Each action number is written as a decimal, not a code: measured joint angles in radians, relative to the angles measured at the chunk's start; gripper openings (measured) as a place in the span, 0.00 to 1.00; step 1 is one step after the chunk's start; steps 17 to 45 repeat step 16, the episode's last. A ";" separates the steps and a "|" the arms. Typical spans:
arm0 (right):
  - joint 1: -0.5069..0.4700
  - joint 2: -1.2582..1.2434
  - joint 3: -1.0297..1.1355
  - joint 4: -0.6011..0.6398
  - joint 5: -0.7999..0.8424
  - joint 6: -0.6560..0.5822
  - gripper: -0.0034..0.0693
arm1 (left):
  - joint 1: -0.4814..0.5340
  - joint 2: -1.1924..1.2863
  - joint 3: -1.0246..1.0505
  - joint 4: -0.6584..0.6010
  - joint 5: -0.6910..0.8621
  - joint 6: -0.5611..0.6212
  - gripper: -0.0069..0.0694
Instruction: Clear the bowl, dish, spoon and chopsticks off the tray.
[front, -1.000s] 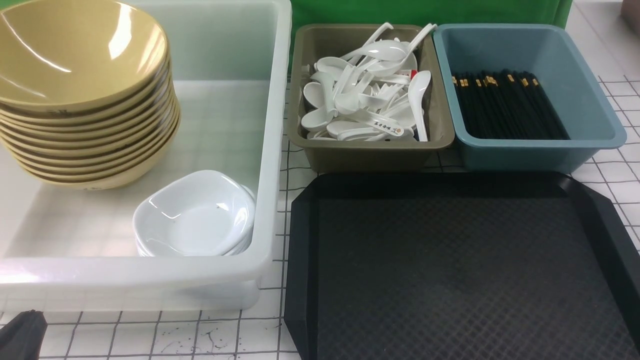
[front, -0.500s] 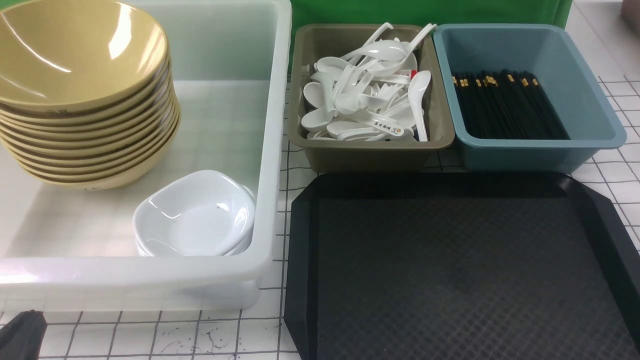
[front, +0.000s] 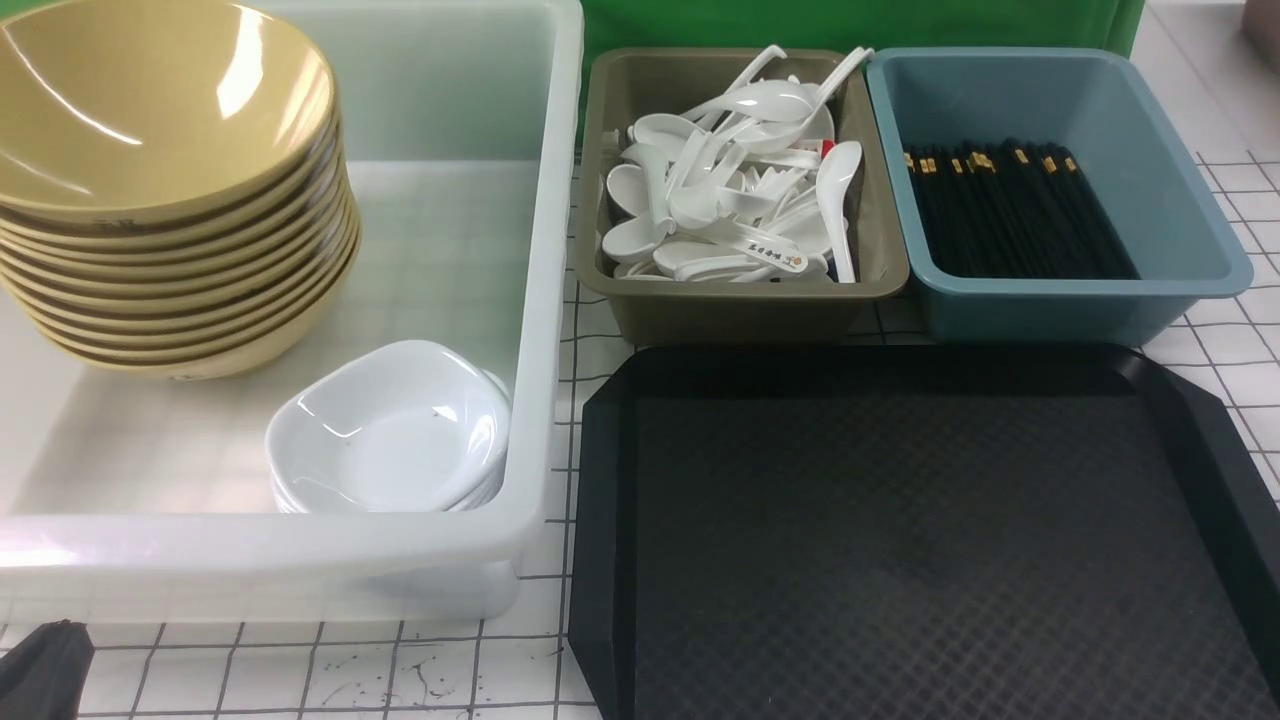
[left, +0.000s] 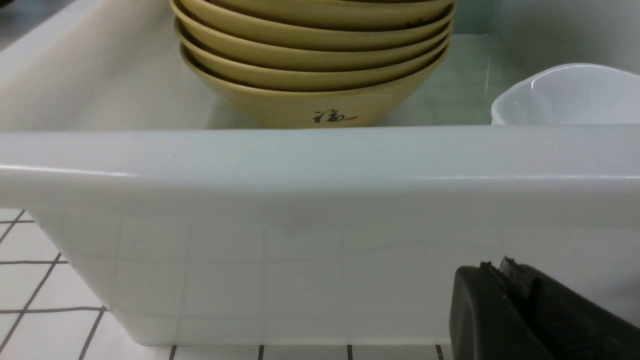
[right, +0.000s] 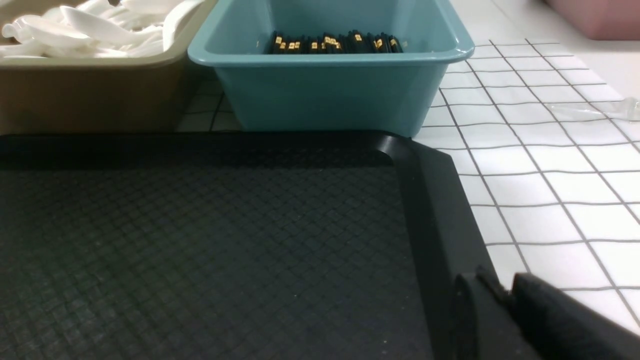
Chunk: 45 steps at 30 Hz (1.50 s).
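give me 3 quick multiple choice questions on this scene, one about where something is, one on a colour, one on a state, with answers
1. Where do the chopsticks lie?
A. on the black tray
B. in the blue bin
C. in the white tub

2. What colour is the bin holding the spoons?
A. olive
B. pink
C. black

3. How does the tray stand?
A. a bowl sits on it
B. nothing lies on the part in view
C. a dish sits on it

Answers:
1 B: the black sticks with gold bands fill the blue bin.
2 A: its walls are olive brown.
3 B: only its diamond-pattern surface shows.
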 joint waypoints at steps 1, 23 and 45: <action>0.000 0.000 0.000 0.000 0.000 0.000 0.23 | 0.000 0.000 0.000 0.000 0.000 0.000 0.07; 0.000 0.000 0.000 0.000 0.001 0.000 0.25 | 0.000 0.000 0.000 0.000 0.000 0.000 0.07; 0.000 0.000 0.000 0.000 0.001 0.000 0.25 | 0.000 0.000 0.000 0.000 0.000 0.000 0.07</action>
